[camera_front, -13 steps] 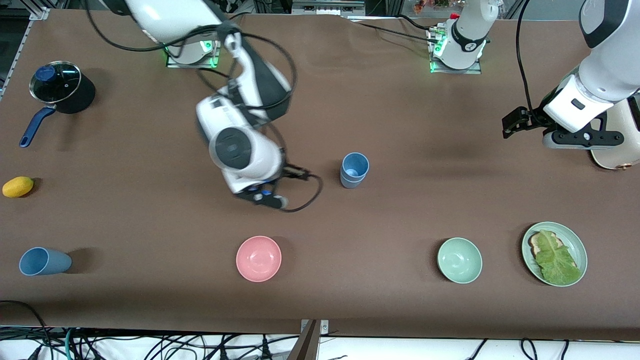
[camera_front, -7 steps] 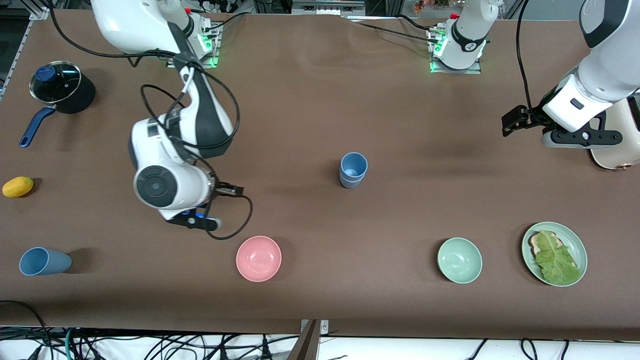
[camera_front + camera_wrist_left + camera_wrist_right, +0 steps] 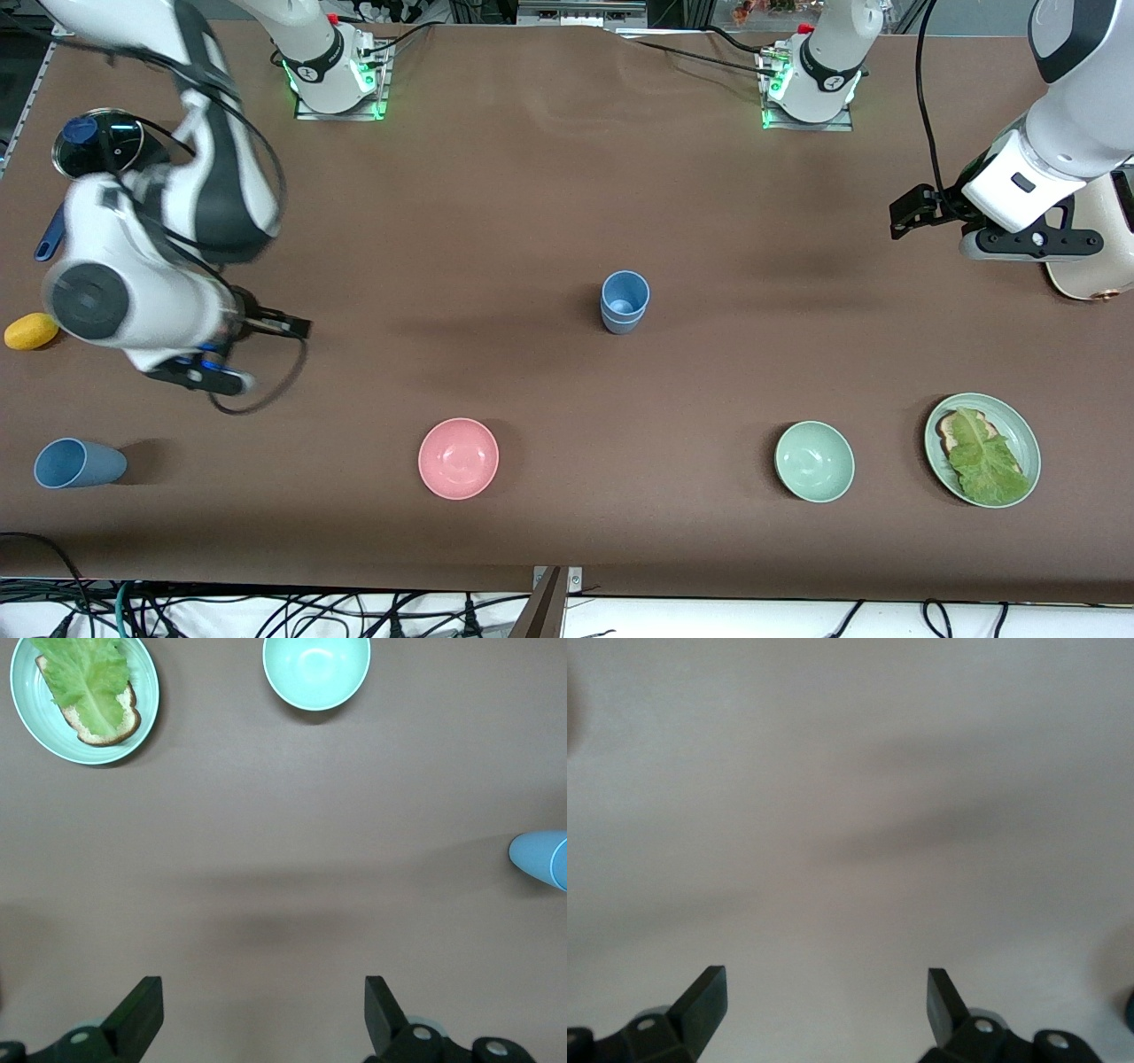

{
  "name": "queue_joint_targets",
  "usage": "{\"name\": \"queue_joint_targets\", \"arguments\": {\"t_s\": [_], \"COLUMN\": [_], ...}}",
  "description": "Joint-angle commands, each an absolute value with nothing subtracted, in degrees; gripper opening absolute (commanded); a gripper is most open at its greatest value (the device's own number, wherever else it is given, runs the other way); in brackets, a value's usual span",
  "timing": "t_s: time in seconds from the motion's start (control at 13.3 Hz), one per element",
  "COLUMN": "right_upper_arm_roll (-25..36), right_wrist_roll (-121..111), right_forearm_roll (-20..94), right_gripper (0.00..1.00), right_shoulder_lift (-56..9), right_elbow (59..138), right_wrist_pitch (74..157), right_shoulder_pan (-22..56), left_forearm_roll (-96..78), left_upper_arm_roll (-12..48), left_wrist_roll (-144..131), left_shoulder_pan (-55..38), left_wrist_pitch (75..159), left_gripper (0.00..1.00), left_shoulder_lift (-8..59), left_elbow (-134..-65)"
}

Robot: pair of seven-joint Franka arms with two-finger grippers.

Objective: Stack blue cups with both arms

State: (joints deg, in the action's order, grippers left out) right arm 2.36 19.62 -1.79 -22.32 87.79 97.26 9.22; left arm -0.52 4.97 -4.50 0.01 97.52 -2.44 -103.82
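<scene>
Two blue cups (image 3: 625, 301) stand nested upright at the table's middle; their edge also shows in the left wrist view (image 3: 540, 859). A third blue cup (image 3: 78, 463) lies on its side at the right arm's end, near the front camera. My right gripper (image 3: 190, 372) hangs over bare table at that end, between the lemon and the pink bowl, open and empty (image 3: 826, 1001). My left gripper (image 3: 1028, 246) waits raised over the left arm's end, open and empty (image 3: 264, 1010).
A black pot with a glass lid (image 3: 106, 151) and a lemon (image 3: 31, 330) sit at the right arm's end. A pink bowl (image 3: 458, 458), a pale green bowl (image 3: 814, 461) and a plate (image 3: 1019, 424) with bread and lettuce line the near edge. A cream appliance (image 3: 1094, 266) stands beside the left gripper.
The right arm has swung from beside the nested cups at the middle toward the right arm's end of the table. The left arm and all cups have not moved.
</scene>
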Motion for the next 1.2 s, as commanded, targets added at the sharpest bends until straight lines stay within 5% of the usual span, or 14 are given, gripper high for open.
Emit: {"name": "queue_joint_targets", "arguments": {"t_s": [0.0,0.38,0.6,1.12], "right_upper_arm_roll": [-1.9,-1.6,7.1,4.3], "right_wrist_roll": [18.9,12.1,9.9,9.8], "right_forearm_roll": [-3.3,-1.2,4.6,4.1], "right_gripper": [1.00,1.00,1.00,1.00], "right_shoulder_lift": [-9.8,-1.5,-2.1,-2.2], "right_elbow": [99.8,99.6,97.0,96.9], "right_wrist_pitch": [100.9,95.9,94.3,93.7], "right_shoulder_pan": [3.4,0.5,4.6,3.3], "left_forearm_roll": [0.5,0.6,0.6,0.6], "left_upper_arm_roll": [5.3,5.3,5.2,5.2], "left_wrist_roll": [-3.8,-3.8,-3.8,-3.8], "left_shoulder_pan": [0.4,0.4,0.4,0.4], "left_wrist_pitch": [96.1,96.1,96.1,96.2], "left_gripper": [1.00,1.00,1.00,1.00], "left_shoulder_lift": [-2.2,-2.2,-2.2,-2.2], "left_elbow": [-102.5,-102.5,-102.5,-102.5]}}
